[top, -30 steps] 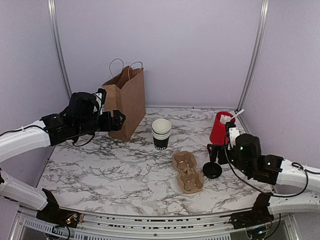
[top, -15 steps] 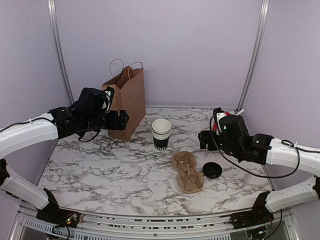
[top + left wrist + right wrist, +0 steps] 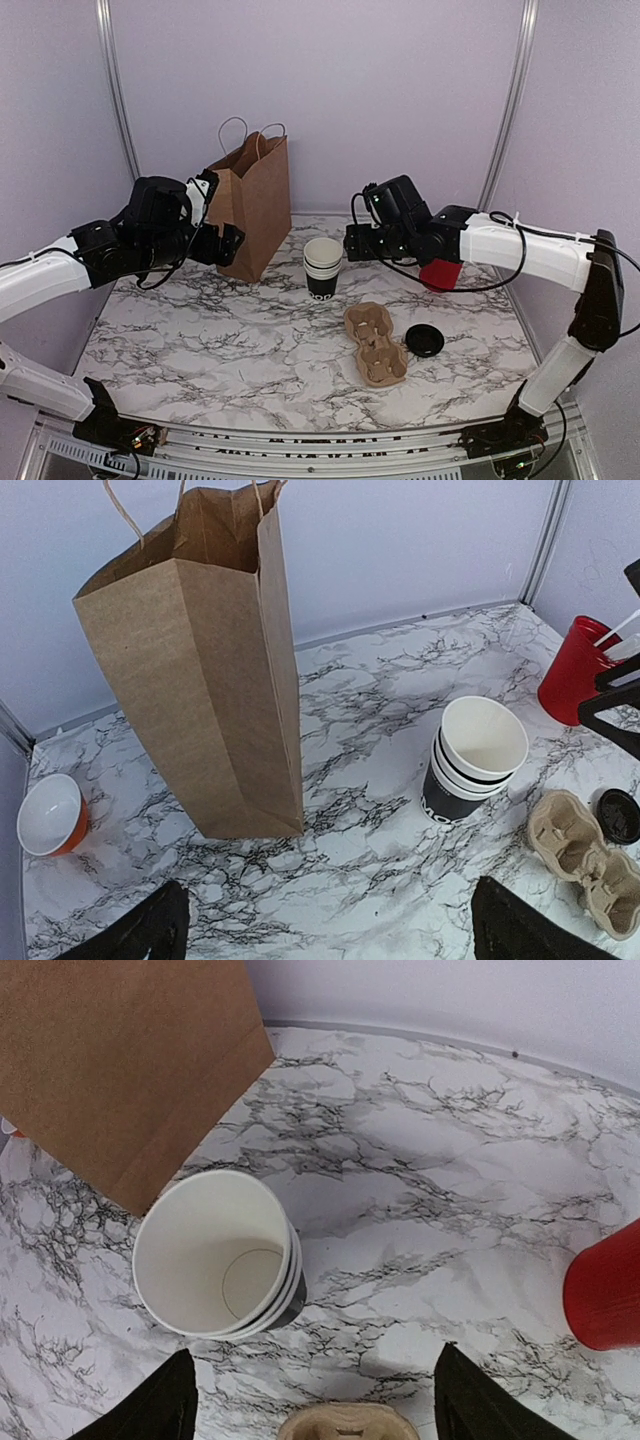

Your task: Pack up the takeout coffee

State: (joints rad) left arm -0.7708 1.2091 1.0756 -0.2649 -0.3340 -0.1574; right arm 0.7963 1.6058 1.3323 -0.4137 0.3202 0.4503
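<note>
Progress nil: no lidded cup yet; lid (image 3: 425, 340) lies lower right beside carrier (image 3: 375, 343), lidless cup stack (image 3: 322, 264) mid-frame, bag (image 3: 250, 205) upper left. Both empty: right gripper (image 3: 352, 243) fingers apart beside stack, left gripper (image 3: 228, 244) spread by bag.

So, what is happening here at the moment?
Two robot arms are working on packing a takeout coffee. The right gripper hangs open close to the cup stack and holds nothing. The left gripper hovers open by the upright bag. The lid lies on the table beside the carrier, and no cup is lidded yet.
</note>
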